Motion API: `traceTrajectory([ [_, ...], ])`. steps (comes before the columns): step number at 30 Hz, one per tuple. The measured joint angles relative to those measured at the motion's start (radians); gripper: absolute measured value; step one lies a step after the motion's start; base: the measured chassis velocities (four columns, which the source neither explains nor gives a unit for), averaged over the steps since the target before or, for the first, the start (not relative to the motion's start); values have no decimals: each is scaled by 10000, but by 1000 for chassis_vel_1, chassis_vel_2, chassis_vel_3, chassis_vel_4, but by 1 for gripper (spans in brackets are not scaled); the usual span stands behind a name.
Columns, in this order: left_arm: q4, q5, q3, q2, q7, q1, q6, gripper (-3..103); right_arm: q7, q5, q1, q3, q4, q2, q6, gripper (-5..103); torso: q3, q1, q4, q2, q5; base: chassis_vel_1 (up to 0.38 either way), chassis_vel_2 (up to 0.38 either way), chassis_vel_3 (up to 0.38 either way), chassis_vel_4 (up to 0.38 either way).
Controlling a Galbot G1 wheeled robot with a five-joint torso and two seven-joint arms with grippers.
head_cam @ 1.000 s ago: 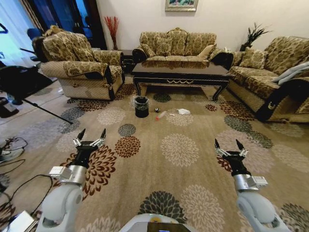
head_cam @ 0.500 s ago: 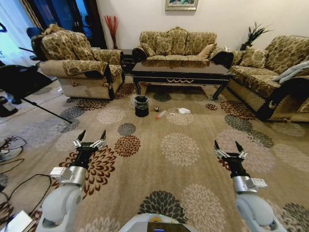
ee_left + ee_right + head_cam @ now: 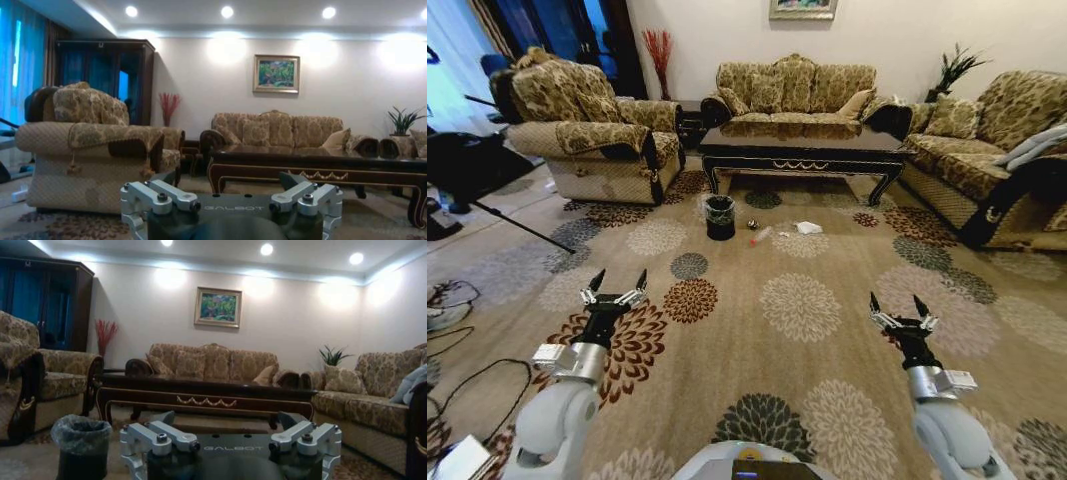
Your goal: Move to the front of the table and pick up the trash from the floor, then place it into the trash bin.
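Pincers: left (image 3: 613,283), right (image 3: 894,307) both spread wide, empty | view shifted slightly, base creeping on | bin (image 3: 720,218), trash (image 3: 808,228) at 12 o'clock before table (image 3: 802,150), well off

Patterned carpet (image 3: 807,320) with round floral medallions, covering the floor before the seating. On it stands the dark coffee table (image 3: 799,150) on curved legs. Just in front of the table's left end stands the black trash bin (image 3: 720,218); beside it lie a small dark ball (image 3: 752,226), a clear bottle (image 3: 762,237) and white paper scraps (image 3: 808,229), all near one another.
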Motion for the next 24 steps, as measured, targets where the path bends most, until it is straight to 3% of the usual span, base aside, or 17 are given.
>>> traceTrajectory([
  [24, 153, 248, 117, -89, 126, 12, -117, 100, -112, -1, 85, -113, -91, 37, 143, 100, -380, -182, 0, -565, 0, 0, 0, 0, 0],
])
